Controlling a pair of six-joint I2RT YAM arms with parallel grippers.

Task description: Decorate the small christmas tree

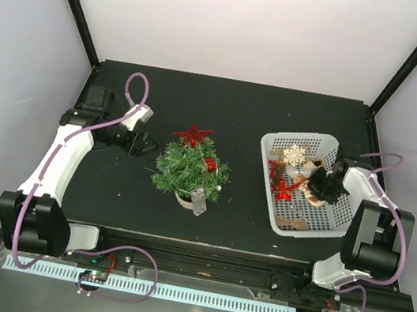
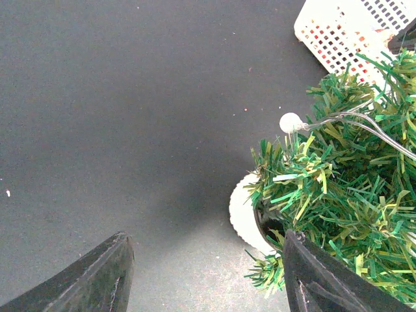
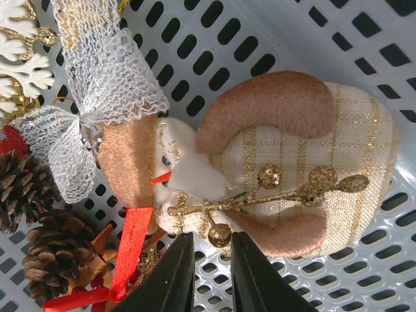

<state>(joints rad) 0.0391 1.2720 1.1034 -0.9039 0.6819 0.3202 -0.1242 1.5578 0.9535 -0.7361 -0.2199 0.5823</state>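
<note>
Standing mid-table in its cream pot [image 1: 183,197], the small christmas tree [image 1: 190,170] looks light and tippy, with soft needles, so the stiff pot seems the surest hold. The left gripper [image 2: 207,242] gapes empty just beside it. Down in the basket [image 1: 308,137], the right gripper [image 3: 209,244] has its jaws nearly together at a plush ornament [image 3: 292,175]; whether it pinches anything cannot be told.
</note>
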